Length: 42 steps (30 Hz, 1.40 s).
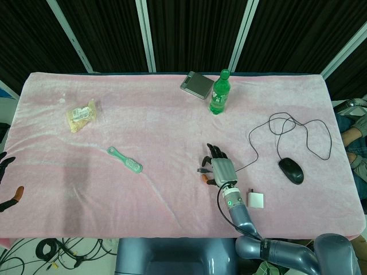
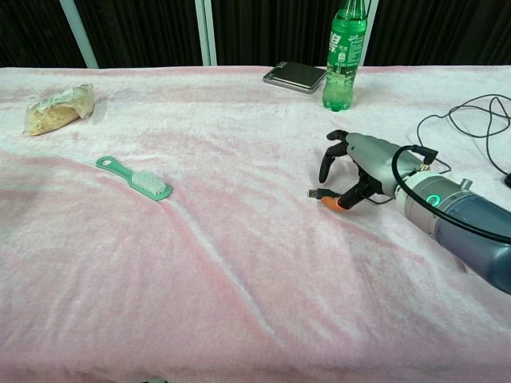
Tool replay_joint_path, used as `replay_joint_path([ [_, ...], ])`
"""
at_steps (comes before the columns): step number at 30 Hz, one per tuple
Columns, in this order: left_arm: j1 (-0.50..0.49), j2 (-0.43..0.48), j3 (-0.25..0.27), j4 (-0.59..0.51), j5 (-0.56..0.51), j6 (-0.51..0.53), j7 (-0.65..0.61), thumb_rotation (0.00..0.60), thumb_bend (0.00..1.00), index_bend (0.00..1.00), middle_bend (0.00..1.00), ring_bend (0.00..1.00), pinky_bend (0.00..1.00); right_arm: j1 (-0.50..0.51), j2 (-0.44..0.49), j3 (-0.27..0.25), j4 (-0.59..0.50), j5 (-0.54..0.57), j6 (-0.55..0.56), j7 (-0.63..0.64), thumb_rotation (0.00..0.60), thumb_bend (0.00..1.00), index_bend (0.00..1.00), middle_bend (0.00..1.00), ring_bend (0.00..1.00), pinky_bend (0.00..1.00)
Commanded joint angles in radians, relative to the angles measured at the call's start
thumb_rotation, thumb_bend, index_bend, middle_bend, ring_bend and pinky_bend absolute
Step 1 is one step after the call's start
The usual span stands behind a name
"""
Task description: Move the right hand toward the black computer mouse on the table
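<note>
The black computer mouse lies on the pink cloth at the right, its black cable looping behind it and running left. My right hand hovers palm-down near the table's middle, well left of the mouse, fingers spread and curved, holding nothing. The cable's USB plug lies just beside the orange thumb tip. My left hand shows only at the far left edge, fingers apart and empty. The chest view shows the cable but only a sliver of the mouse itself.
A green bottle stands at the back beside a grey flat case. A green brush and a snack bag lie left. A small white box sits near the front edge.
</note>
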State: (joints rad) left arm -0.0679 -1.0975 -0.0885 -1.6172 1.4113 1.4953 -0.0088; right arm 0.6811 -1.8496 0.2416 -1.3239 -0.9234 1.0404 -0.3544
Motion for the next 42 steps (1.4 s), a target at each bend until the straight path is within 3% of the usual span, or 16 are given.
replay_joint_path([
  [1, 0.0, 0.0, -0.001, 0.0, -0.001, 0.0, -0.001, 0.6, 0.34, 0.16, 0.06, 0.0, 0.0, 0.0, -0.001, 0.0, 0.0, 0.001, -0.001, -0.003, 0.6, 0.23, 0.49, 0.03, 0.03, 0.16],
  [42, -0.002, 0.001, -0.001, 0.0, -0.003, -0.004, -0.002, 0.6, 0.34, 0.16, 0.06, 0.0, 0.0, 0.007, -0.038, 0.009, 0.025, 0.028, 0.029, -0.126, 0.6, 0.24, 0.52, 0.03, 0.03, 0.16],
])
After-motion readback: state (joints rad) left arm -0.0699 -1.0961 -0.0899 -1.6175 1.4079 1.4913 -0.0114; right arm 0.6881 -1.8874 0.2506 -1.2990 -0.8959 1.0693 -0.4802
